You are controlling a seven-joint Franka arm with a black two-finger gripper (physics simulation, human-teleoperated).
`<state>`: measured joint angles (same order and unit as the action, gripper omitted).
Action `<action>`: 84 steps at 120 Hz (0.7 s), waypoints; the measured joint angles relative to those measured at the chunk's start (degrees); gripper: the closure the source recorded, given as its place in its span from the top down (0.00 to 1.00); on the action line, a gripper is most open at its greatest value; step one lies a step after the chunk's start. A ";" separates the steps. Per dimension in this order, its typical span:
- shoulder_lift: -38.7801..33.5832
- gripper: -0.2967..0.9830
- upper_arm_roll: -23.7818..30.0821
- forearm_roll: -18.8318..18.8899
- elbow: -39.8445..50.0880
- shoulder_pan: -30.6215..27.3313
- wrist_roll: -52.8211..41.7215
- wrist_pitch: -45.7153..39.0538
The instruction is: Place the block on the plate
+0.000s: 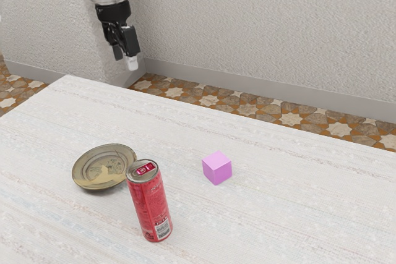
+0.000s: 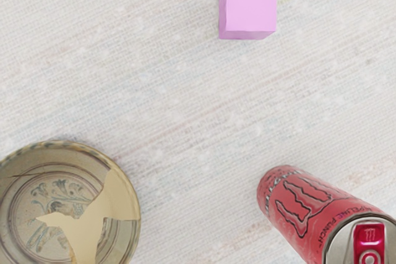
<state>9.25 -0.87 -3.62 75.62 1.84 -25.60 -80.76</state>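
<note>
Table (image 1: 278, 214) scene: gripper (image 1: 125, 63) raised, fingers apart; plate (image 1: 102, 167), rim partly hidden in the exterior view by an upright red can (image 1: 150, 207), both cut off in the wrist view; pink block (image 1: 216, 168) on the tabletop, clear of both.

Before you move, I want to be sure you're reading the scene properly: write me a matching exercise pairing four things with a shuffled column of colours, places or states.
Things:
1. Block
2. Plate
3. Drink can
4. Gripper

Descriptions:
A. Standing upright, mostly red
B. Raised above the table, holding nothing
C. Round and patterned, with nothing on it
D. Plain pinkish purple all over

Right pairs: 1-D, 2-C, 3-A, 4-B
</note>
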 joint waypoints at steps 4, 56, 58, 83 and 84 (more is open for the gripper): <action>0.38 0.77 -0.01 -0.44 0.00 -0.02 -0.64 -0.61; 8.45 0.77 -1.91 -1.90 -0.40 -0.19 -6.13 -6.46; 8.99 0.77 -1.92 -2.07 -0.44 -0.14 -6.12 -6.64; 15.60 0.77 -1.95 -3.11 -1.66 3.35 -5.61 -9.29; 15.83 0.77 -1.95 -3.13 -1.74 3.55 -5.57 -9.38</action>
<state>25.07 -2.81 -6.76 73.88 5.39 -31.17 -90.14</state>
